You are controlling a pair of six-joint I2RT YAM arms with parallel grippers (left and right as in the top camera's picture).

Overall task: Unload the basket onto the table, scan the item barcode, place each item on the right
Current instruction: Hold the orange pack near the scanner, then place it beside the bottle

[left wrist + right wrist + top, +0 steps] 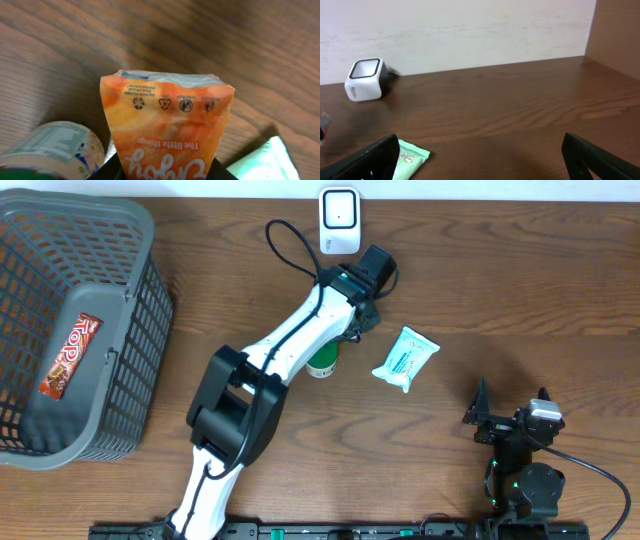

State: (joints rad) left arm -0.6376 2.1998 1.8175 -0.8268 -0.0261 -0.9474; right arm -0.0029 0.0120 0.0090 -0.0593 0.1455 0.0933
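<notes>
I see orange plastic snack pouch (pixel 167 130) held by one end, crimped end forward, recycling symbols showing. White cube-shaped plastic scanner (pixel 339 220) stands far centre, window up.

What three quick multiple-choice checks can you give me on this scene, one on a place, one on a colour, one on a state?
1. Where does the red snack bar lie?
A) in the grey basket
B) beside the scanner
C) on the bare table

2. What colour is the packet in the left gripper?
A) blue
B) orange
C) black

3. How is the right gripper?
A) shut on the mint pouch
B) shut, empty
C) open, empty

Answers:
1 A: the overhead view shows it on the basket floor.
2 B: the left wrist view shows orange wrapping between the fingers.
3 C: the right wrist view shows its fingers wide apart with nothing between them.
</notes>
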